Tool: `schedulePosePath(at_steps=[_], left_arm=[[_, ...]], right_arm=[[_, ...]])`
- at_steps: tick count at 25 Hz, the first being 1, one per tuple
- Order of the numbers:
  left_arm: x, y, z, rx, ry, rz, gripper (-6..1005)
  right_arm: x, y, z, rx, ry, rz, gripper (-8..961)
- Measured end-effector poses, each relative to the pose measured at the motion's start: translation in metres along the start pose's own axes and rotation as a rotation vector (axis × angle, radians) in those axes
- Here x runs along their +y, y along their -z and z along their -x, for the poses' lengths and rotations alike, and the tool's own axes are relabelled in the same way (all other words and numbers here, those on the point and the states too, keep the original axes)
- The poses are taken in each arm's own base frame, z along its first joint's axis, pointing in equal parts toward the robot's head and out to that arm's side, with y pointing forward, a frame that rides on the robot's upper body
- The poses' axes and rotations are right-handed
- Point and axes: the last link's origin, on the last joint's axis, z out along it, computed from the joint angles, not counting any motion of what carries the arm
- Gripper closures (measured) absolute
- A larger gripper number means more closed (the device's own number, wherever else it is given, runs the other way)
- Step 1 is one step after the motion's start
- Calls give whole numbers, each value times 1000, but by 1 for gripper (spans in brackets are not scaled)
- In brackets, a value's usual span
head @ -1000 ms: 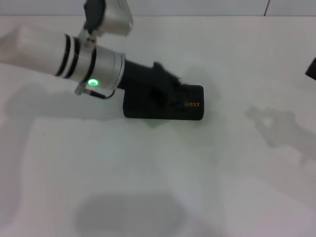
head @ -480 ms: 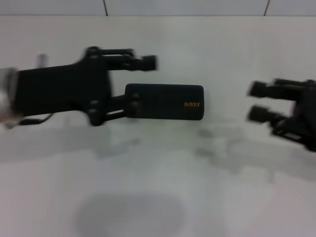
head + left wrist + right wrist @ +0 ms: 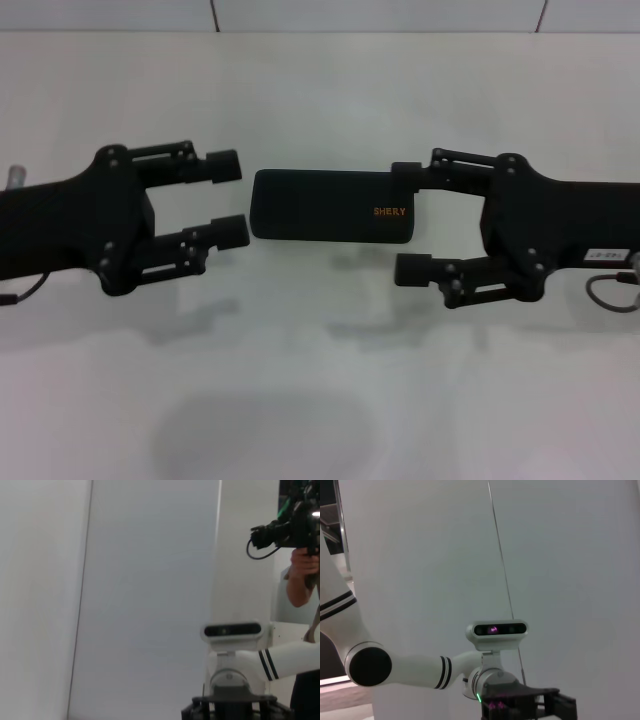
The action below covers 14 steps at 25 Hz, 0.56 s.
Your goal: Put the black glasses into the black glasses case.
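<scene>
You see the left claw spread, its fingertips just beside the case's left end | right claw spread, its far finger at the case's right end | black glasses case lies closed on the white desk between them | black glasses not visible.

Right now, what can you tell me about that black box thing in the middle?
The black glasses case is a long rectangle with rounded corners and a matte, dark surface. Small orange letters sit near its right end. It lies flat and closed on the white table. The left gripper and right gripper flank its ends, fingers spread; contact is unclear.
</scene>
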Motion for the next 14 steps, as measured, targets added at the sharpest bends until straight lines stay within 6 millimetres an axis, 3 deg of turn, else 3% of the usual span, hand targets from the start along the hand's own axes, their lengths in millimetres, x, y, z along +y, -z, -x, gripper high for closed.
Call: schedulePosePath(at_steps=[4,14], left_arm=[[1,3,6,-21,31,2,388],[3,1,12,-43,52,12,388]], right_arm=[[-3,-4,0,9,2,-5,90],[-3,-4,0,-23,-10,-21,85]])
